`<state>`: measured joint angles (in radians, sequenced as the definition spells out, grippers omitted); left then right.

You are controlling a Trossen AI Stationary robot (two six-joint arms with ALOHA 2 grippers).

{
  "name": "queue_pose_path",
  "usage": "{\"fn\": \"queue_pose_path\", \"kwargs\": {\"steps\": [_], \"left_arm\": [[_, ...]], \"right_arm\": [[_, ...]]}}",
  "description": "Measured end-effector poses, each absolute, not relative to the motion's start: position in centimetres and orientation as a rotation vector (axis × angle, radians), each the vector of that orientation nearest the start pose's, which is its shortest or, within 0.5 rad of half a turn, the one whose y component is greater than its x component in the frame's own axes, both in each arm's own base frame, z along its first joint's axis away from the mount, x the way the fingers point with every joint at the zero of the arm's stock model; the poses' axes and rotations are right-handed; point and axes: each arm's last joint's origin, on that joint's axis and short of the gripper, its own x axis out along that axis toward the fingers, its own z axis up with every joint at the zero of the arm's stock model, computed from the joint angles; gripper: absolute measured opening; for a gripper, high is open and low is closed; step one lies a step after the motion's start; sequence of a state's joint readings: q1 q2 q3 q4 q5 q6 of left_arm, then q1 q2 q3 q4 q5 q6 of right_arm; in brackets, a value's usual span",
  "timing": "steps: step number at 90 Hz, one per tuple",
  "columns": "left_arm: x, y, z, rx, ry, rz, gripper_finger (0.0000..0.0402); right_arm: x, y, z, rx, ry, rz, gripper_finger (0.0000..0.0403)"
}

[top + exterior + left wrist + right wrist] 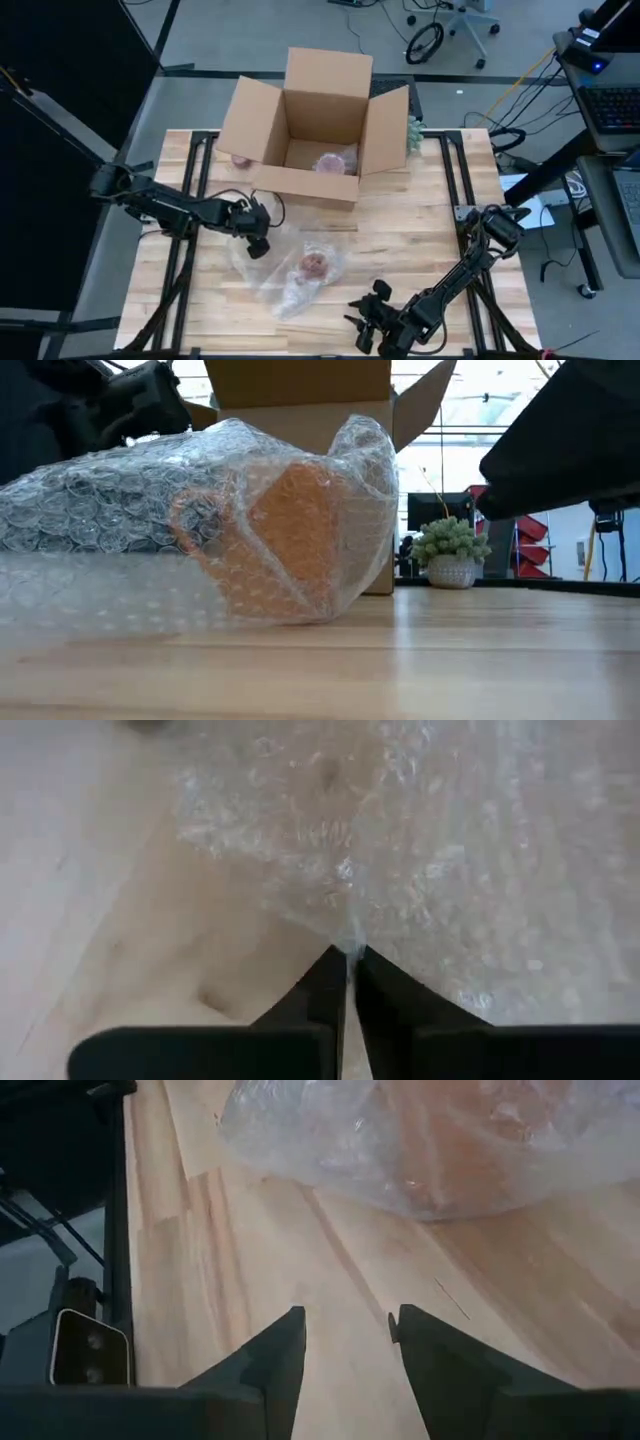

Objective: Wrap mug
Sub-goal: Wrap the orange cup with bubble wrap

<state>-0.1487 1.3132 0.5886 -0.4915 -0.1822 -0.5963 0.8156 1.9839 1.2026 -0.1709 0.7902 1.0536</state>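
Observation:
An orange-pink mug [313, 264] lies on its side on the wooden table [420, 240], inside a sheet of clear bubble wrap [290, 270]. The low view shows the mug [285, 530] under the wrap [110, 500]. My left gripper [258, 243] is at the wrap's left edge, shut on it. My right gripper [362, 318] hovers open near the table's near edge, to the right of the wrap [420, 1140], with nothing between its fingers [345, 1335]. My left gripper pinches the bubble wrap's left edge [348, 942] between its two fingertips. The fingers come from the table's left, slanting down. One layer or several, I cannot tell. The sheet spreads away from the fingers over the table and the mug.
An open cardboard box [318, 125] stands at the table's far side with a pink thing [330, 162] inside. A small potted plant [450, 555] stands to the box's right. Bare wood lies to the right of the wrap.

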Motion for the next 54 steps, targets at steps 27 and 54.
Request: {"fn": "queue_pose_path", "kwargs": {"steps": [27,54], "left_arm": [[23.6,-4.6,20.5,-0.305,1.021,0.298,0.0000],[25.3,-5.8,24.9,-0.274,0.873,0.230,0.0000]], "right_arm": [[28.7,26.9,14.3,0.304,0.582,-0.314,0.0146],[28.7,26.8,14.3,0.299,0.587,-0.318,0.0146]]}}
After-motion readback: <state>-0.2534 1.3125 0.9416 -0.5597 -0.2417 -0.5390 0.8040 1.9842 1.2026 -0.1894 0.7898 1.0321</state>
